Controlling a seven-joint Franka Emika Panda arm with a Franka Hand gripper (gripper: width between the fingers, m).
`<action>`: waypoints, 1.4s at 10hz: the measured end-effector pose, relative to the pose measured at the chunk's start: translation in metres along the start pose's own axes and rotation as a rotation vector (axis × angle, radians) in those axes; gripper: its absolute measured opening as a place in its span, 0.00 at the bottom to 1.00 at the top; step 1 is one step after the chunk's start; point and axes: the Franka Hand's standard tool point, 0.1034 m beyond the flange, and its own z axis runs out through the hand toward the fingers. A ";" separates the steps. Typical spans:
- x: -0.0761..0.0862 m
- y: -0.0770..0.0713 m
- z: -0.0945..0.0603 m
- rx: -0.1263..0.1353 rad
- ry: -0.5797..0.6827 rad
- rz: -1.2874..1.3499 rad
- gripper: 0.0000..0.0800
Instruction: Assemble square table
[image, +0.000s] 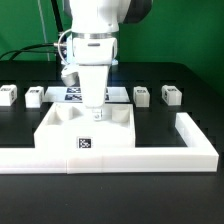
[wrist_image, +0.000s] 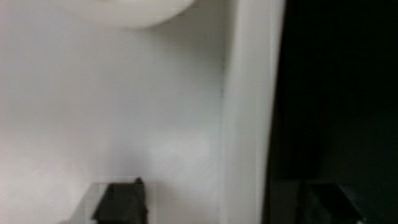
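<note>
The square table's tabletop (image: 60, 128) lies flat in the middle of the black table, a tag on its near edge. My gripper (image: 92, 115) points straight down at its far side. In the wrist view the fingers (wrist_image: 121, 203) straddle the tabletop's raised edge (wrist_image: 253, 110). One finger is over the white surface and the other over the dark table beyond. My gripper (wrist_image: 224, 205) is open, with a gap showing between the rim and the finger on the white side. Two legs (image: 9, 95) (image: 35, 96) stand at the exterior view's far left, two more legs (image: 141, 95) (image: 170, 96) at the far right.
A long low white L-shaped wall (image: 150, 156) runs along the front and turns back at the exterior view's right, against the tabletop's near edge. The marker board (image: 68, 95) lies behind the tabletop, partly hidden by my arm. A green backdrop stands behind the table.
</note>
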 end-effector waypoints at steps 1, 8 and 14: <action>0.000 0.000 0.000 0.000 0.000 0.000 0.32; 0.000 0.000 0.000 0.001 0.000 0.000 0.07; 0.053 0.012 0.001 0.007 0.001 -0.076 0.07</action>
